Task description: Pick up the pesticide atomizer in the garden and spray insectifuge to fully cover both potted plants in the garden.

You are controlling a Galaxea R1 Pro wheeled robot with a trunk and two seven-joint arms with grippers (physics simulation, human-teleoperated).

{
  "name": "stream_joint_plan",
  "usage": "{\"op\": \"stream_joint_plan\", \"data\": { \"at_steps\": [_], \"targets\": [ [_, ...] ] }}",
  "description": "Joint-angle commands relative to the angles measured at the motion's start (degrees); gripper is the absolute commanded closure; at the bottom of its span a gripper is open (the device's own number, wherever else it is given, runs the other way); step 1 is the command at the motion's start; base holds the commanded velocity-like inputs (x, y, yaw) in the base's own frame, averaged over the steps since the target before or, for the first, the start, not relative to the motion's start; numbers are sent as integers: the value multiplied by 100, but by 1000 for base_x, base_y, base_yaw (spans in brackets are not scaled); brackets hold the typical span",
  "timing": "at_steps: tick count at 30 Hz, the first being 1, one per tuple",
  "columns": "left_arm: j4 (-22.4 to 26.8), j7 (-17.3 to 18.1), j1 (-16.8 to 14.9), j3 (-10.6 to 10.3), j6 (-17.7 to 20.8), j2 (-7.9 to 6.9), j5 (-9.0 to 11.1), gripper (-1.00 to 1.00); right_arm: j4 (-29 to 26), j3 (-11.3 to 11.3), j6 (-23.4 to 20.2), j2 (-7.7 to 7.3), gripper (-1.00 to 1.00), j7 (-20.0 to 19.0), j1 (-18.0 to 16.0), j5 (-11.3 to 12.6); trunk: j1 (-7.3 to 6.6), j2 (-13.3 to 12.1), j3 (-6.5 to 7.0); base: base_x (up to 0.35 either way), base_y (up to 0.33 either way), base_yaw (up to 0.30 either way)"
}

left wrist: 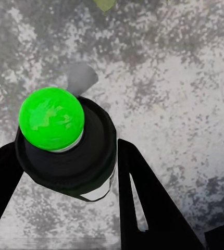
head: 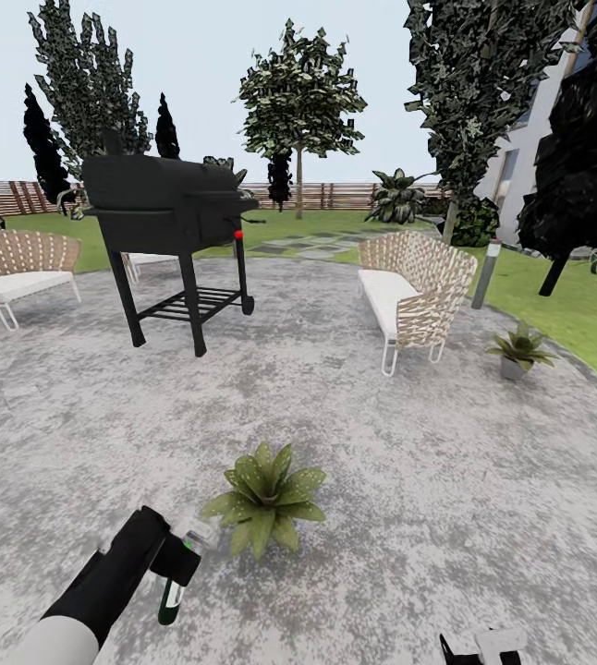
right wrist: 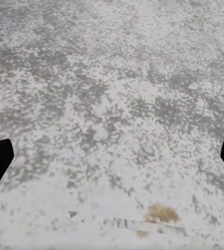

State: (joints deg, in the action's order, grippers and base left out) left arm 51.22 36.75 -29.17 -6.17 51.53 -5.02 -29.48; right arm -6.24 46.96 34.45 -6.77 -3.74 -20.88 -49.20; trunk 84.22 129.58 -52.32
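Grey mottled paving of the patio (head: pixel 354 443) spreads around me, with lawn (head: pixel 576 305), trees and a slatted wooden fence (head: pixel 335 195) beyond it. On the paving stand a black grill (head: pixel 164 235) and three woven seats (head: pixel 414 294). One potted plant (head: pixel 263 499), a low rosette of broad pointed green leaves, sits just ahead of me; a second potted plant (head: pixel 520 351) in a small grey pot stands well apart near the patio's right edge. My left gripper (head: pixel 174 554) is pinching the pesticide atomizer (head: pixel 171 586), its black fingers (left wrist: pixel 148 208) closed against either side of the bottle's black head, which carries a bright green spot (left wrist: pixel 52 119); the dark green body hangs below, just beside the nearer plant. My right gripper (right wrist: pixel 112 156) hovers over bare paving, fingers spread wide, touching nothing
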Motion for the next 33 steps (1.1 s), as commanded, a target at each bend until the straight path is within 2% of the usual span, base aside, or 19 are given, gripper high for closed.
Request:
{"op": "stream_joint_plan", "data": {
  "at_steps": [1, 2, 5, 7, 12, 19, 21, 25, 26, 27, 33],
  "targets": [
    [-12, 53, -13, -9, 13, 5, -50, 100, 0, 50, 18, -1, -100, -39, -3, -11, -1, 3, -5, 0, 0, 0],
    [6, 52, -23, -15, 18, 15, -46, 100, 0, 50, 18, -2, -100, -39, -3, -11, -1, 3, -5, 0, 0, 0],
    [56, 39, -113, -32, 66, 226, -62, 100, 0, 50, 18, -5, -100, -39, -3, -11, -1, 3, -5, 0, 0, 0],
    [61, 36, -126, -33, 73, 262, -65, 100, 0, 50, 18, -5, -100, -39, -3, -11, -1, 3, -5, 0, 0, 0],
    [13, 16, -197, -6, 76, 258, -82, 100, 0, 50, 18, -2, -100, -39, -3, -11, -1, 3, -5, 0, 0, 0],
    [-99, -458, -146, -7, 62, 236, -54, 100, 0, 50, 18, -2, -100, -39, -3, -11, -1, 3, -5, 0, 0, 0],
    [-358, -504, -127, 44, 33, 200, -47, 100, 0, 50, 18, -5, -100, -39, -3, -11, -1, 3, -5, 0, 0, 0],
    [-458, -510, -125, 262, -7, 293, -4, 100, 0, 50, 18, -1, -100, -39, -3, -11, -1, 3, -5, 0, 0, 132],
    [-479, -516, -124, 277, -21, 419, 59, 100, 4, 50, 18, -2, -100, -39, -3, -11, -1, 3, -5, 80, -111, 260],
    [-489, -519, -124, 276, -28, 473, 88, 100, 6, 50, 18, 0, -100, -39, -3, -11, -1, 3, -5, 159, -211, 69],
    [-491, -519, -124, 282, -29, 444, 85, 100, 0, 50, 18, -3, -100, -39, -3, -11, -1, 3, -5, 122, -250, 10]
  ]
}}
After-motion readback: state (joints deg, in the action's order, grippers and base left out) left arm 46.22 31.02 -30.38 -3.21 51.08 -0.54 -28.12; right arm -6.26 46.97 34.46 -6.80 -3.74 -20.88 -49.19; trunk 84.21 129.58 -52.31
